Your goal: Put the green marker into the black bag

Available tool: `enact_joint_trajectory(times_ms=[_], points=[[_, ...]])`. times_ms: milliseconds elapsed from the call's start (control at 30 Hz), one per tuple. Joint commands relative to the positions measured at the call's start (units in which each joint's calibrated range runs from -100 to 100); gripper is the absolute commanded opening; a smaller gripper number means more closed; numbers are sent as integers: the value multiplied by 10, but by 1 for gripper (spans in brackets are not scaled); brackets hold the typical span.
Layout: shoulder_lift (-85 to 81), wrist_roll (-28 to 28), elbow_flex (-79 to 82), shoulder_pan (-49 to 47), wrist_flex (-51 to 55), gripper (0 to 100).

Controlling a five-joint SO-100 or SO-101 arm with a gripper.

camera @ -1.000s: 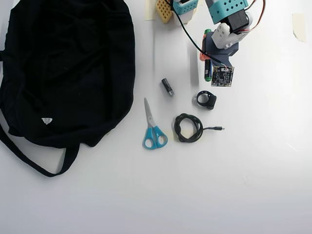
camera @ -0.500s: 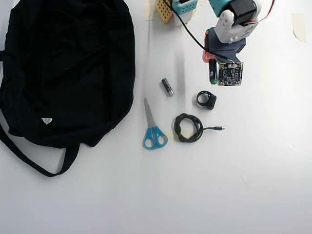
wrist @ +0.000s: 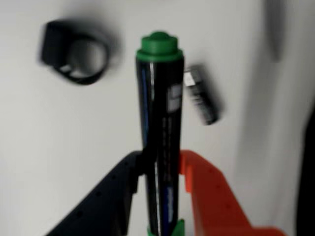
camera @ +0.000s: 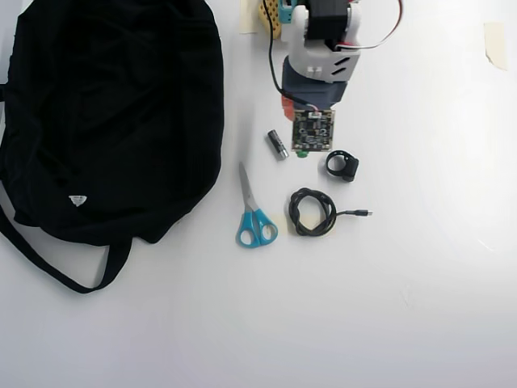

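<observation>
green marker [wrist: 160, 132], black barrel, green end cap, clamped upright between tool [wrist: 160, 169] fingers

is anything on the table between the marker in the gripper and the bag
Only the small battery-like cylinder lies on the table between them, just left of the arm in the overhead view. The gripper already holds the marker above the table, so it should pass over. The scissors lie lower in that view, off the path to the bag.

I'm seeing the green marker [wrist: 160, 142] standing upright mid-frame in the wrist view, black barrel, green end topmost. The black bag [camera: 113, 113] is lying slumped, filling the overhead view's upper left, strap trailing toward lower left.
</observation>
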Motion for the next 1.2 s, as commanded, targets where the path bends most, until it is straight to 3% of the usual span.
enact_joint_trajectory(times_ms=[0,267,533,700,800,900,1033,1167], points=[[-7,18,-37,65,5,2],[4,32,-77,199,0,2],[4,26,-121,392,-7,2],[14,4,-133,501,-68,2],[152,4,-187,574,-115,2],[246,-6,-285,599,-113,2],[285,-12,-299,593,-108,3],[272,-36,-300,575,-65,21]])
